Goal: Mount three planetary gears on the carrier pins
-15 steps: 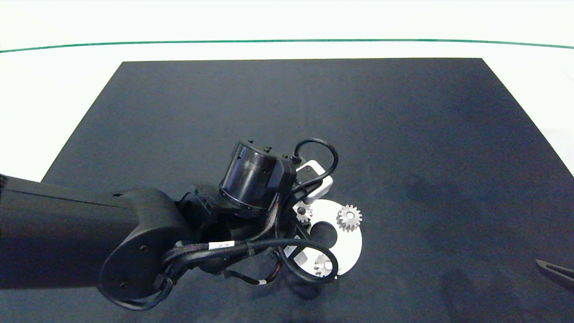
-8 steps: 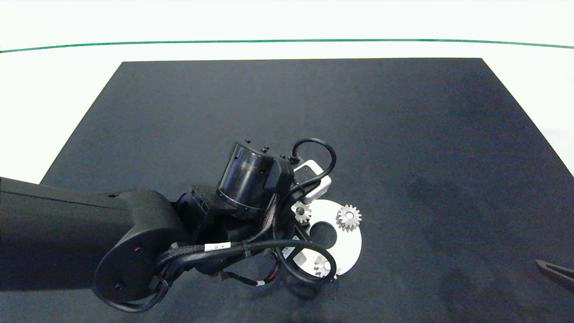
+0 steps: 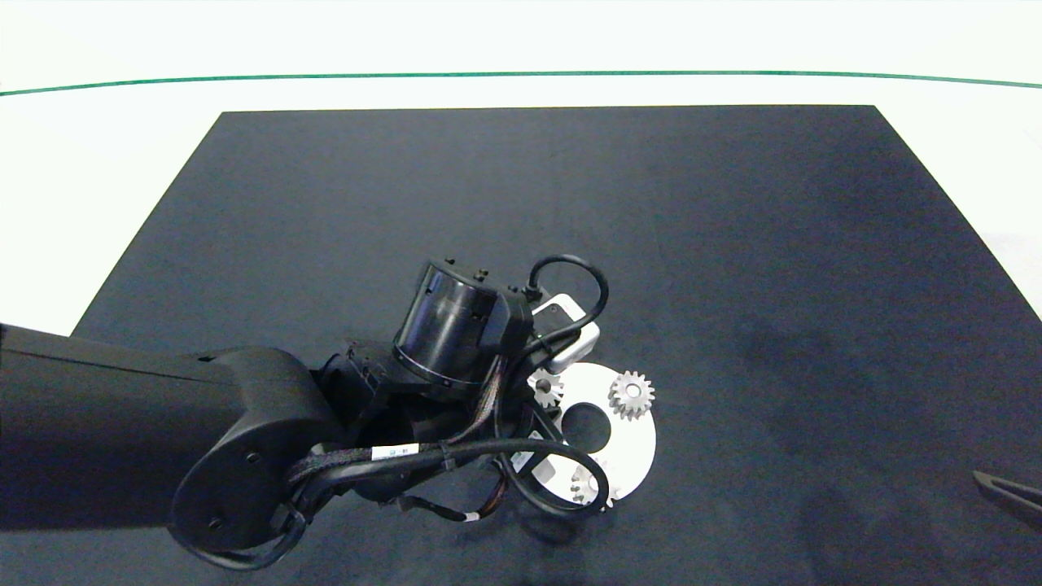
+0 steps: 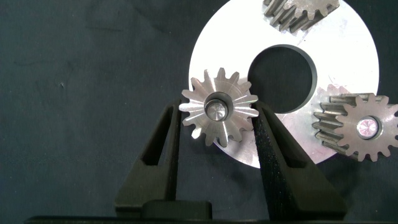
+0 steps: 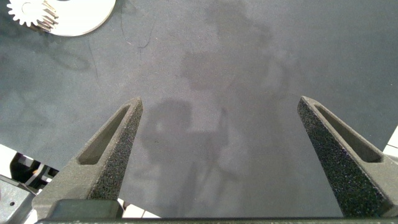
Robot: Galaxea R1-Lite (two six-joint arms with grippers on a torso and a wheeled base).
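At ten o'clock on the white disc (image 3: 639, 443), the left gripper (image 4: 217, 134) is keeping still, fingers spread just beside the third gear (image 4: 219, 115), now just above its pin; the other two look installed. The right gripper (image 5: 221, 134) idles open at four o'clock.

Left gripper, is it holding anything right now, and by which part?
The left gripper has a gear between its jaws, flanking its toothed rim on opposite sides, just above a pin on the disc. Whether they actually clamp it cannot be told.

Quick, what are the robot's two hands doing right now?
Left hand: its fingers sit on both sides of a planetary gear just above the white disc; whether it grips cannot be told.
Right hand: open, holding nothing, above the dark mat.
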